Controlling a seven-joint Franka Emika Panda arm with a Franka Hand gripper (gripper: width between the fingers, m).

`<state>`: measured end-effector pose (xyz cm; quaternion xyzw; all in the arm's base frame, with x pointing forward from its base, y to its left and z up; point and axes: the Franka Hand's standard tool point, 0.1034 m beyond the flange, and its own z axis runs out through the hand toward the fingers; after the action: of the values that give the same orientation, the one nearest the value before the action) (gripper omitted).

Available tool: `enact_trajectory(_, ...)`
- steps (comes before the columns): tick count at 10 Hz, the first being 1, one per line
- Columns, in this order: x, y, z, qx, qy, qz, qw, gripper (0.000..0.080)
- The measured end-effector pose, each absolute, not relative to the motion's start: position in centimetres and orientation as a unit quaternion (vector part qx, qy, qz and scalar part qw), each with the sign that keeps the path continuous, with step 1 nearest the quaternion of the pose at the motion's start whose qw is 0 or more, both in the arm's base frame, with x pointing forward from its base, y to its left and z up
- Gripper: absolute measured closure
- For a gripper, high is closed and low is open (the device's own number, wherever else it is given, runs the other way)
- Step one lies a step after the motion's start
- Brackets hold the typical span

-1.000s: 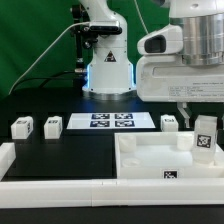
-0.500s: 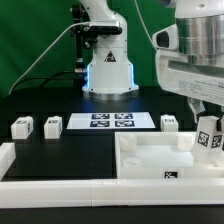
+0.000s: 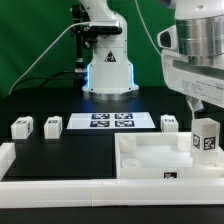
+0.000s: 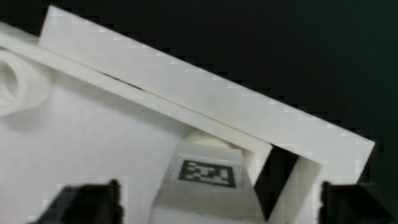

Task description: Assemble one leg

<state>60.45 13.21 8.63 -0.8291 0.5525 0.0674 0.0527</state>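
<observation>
My gripper [image 3: 205, 126] is open around a leg [image 3: 207, 139], a small white block with a square tag. The leg is upright over the near right corner of the large white tray-like piece [image 3: 140, 152] at the exterior view's right. In the wrist view the leg [image 4: 217, 170] sits between my two dark fingertips [image 4: 84, 204], with my gripper [image 4: 214, 206] above the tray's rim [image 4: 160, 75]. I cannot tell whether the leg's lower end touches the tray. Three more legs stand on the black table: two at the left [image 3: 22, 127] [image 3: 52, 124] and one at the right [image 3: 170, 122].
The marker board [image 3: 112, 121] lies flat behind the tray. The robot's base [image 3: 107, 62] stands at the back. A white wall [image 3: 40, 188] runs along the table's front and left edge.
The gripper turned, and the leg stayed at its corner of the tray. The leg was tilted half a second ago and now is upright.
</observation>
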Motion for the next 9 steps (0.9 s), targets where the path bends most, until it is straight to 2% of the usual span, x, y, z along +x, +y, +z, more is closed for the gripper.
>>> enact_trajectory(1, 60.44, 13.23, 8.62, -0.846, 0.526, 0.066, 0.054, 0.0177)
enact_trajectory(2, 60.38, 13.25, 8.60, -0.875, 0.477, 0.063, 0.056, 0.0158)
enact_trajectory(4, 59.95, 13.58, 8.51, -0.933, 0.351, 0.063, 0.047, 0.0151)
enact_trajectory(9, 59.97, 13.06, 8.30, -0.996, 0.057, 0.046, 0.057, 0.0150)
